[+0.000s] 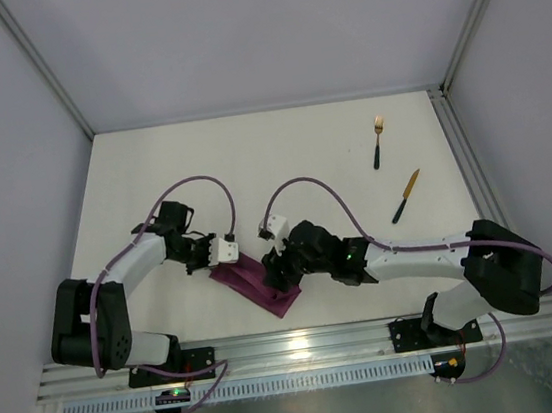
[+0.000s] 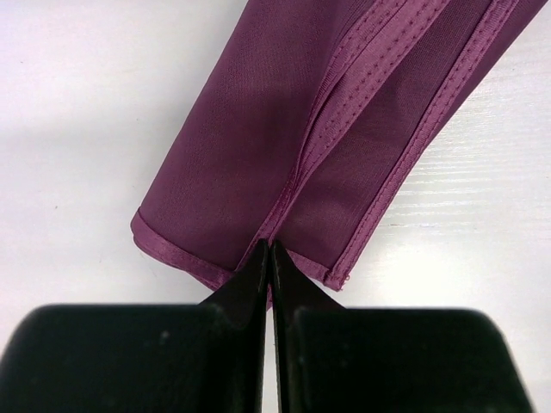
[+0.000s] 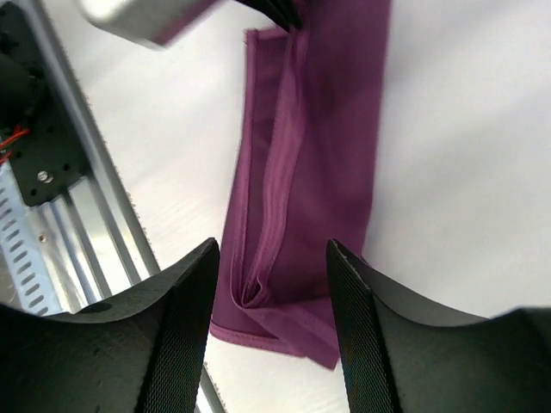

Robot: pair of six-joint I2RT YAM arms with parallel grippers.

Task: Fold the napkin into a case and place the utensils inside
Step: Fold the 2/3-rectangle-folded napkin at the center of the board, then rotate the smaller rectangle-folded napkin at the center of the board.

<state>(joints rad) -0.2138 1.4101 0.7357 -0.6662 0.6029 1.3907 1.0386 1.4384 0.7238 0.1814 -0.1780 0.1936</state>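
The napkin lies partly folded as a narrow magenta case on the table, close to the arms' bases. In the overhead view its long axis runs from about 10 o'clock to 4 o'clock. The left claw sits at the 10 o'clock end, pressed fully together. Its tips rest on the near hem where two stitched flaps meet, and it appears to nip the cloth there. The right claw hangs above the 4 o'clock end with its jaws spread wide and nothing between them. From its own camera the cloth runs straight away from it, with a loose flap sticking out just below the jaws. Both utensils lie well apart from the case, toward 1 to 2 o'clock and on the right arm's side of the table. The knife is the nearer one, lying aslant with its gold blade toward 1 o'clock and its dark handle toward 7 o'clock. The fork lies farther back, almost on the 12 to 6 line with its tines at 12. The folding does not look done and neither utensil is inside, so the coming move most likely turns on the loose flap. The free right claw is the one nearer the cutlery and would later have to swing out toward 2 o'clock. The knife's slant lies across the case's axis, so it would need turning to slide in lengthwise. I cannot tell which end of the case is the open mouth.
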